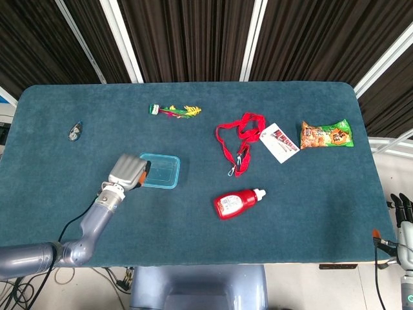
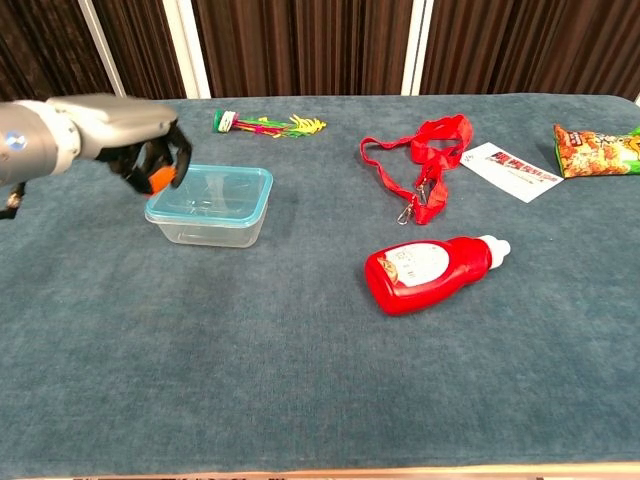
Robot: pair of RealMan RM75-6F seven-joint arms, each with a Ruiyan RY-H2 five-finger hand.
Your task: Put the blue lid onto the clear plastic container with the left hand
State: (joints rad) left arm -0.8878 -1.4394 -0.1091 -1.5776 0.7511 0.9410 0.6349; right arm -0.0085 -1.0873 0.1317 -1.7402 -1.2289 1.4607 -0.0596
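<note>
The clear plastic container stands left of the table's middle, and the blue lid lies flat on its rim. My left hand hovers just left of the container, off the lid, holding nothing, with its fingers curved downward and nearly closed. An orange fingertip shows near the container's left edge. My right hand hangs off the table's right front corner, fingers spread and empty; only the head view shows it.
A red bottle lies on its side right of the container. Behind it are a red lanyard, a card, a snack bag and a colourful packet. A small object sits far left.
</note>
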